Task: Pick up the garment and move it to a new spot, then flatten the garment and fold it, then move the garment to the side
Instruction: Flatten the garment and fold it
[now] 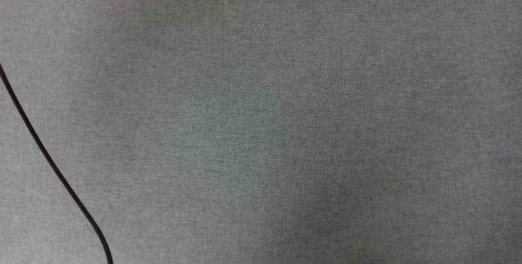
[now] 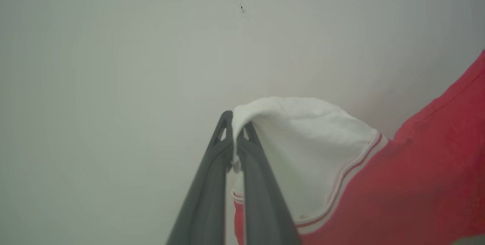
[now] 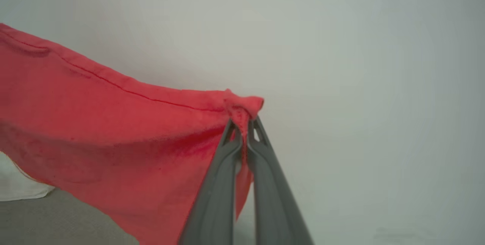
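Observation:
The garment (image 2: 416, 173) is a red jersey with a white sleeve edged in red-and-white striped trim. In the left wrist view my left gripper (image 2: 235, 129) is shut on the tip of that white sleeve, and the cloth hangs off to the right in front of a pale wall. In the right wrist view my right gripper (image 3: 242, 127) is shut on a bunched red corner of the garment (image 3: 94, 124), whose red body stretches away to the left in the air. A bit of white sleeve shows at the lower left there. The numerals are hidden.
The head view looks down on a grey cloth-covered table (image 1: 285, 133), with a thin black cable (image 1: 45, 154) slanting across its lower left. A strip of the same grey surface (image 3: 57, 222) lies under the hanging jersey in the right wrist view.

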You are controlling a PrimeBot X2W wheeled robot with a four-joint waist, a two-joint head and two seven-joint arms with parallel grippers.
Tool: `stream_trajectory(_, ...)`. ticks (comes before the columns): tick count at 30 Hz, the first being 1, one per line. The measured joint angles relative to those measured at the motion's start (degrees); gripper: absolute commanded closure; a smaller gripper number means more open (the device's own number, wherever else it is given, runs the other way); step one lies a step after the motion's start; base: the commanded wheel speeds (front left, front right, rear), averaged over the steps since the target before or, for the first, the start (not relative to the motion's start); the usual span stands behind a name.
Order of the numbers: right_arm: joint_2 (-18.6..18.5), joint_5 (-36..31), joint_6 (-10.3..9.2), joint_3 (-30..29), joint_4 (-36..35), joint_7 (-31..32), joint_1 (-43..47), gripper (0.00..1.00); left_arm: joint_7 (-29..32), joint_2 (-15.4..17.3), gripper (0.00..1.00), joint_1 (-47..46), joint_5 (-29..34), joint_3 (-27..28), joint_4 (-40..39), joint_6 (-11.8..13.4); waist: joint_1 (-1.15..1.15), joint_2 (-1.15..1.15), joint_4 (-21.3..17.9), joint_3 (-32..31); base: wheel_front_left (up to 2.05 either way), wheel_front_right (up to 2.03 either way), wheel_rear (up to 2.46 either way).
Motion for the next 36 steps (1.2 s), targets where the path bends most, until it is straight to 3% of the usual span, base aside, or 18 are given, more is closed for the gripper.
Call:
stream_trajectory(9, 1.4, 6.3, 0.00, 7.3, 3.4, -7.4, 13.0, 1.00, -6.3, -1.9, 1.00, 17.0, -2.4, -3.5, 3.1, -0.7, 0.00, 0.00, -0.2, -2.4, 0.00, 0.00, 0.00)
stream_trajectory(15, 2.0, 11.0, 0.00, 12.2, 4.2, -11.2, 24.6, 1.00, -9.1, -1.0, 1.00, 33.1, -4.1, -5.3, 0.9, 1.3, 0.00, 0.00, -0.5, -6.0, 0.00, 0.00, 0.00)
stream_trajectory(20, 0.7, 14.2, 0.01, 15.8, 3.4, -13.7, 34.9, 1.00, -10.4, 0.0, 1.00, 47.6, -6.0, -6.7, -5.2, 5.3, -0.01, 0.00, -0.5, -10.0, 0.00, 0.00, 0.00)
stream_trajectory(36, -6.8, 21.3, 0.00, 22.1, -4.4, -18.2, 61.9, 1.00, -11.3, 8.3, 1.00, 89.1, -16.2, -6.9, -27.9, 19.5, -0.02, 0.00, -0.3, -23.8, 0.00, 0.00, 0.00)
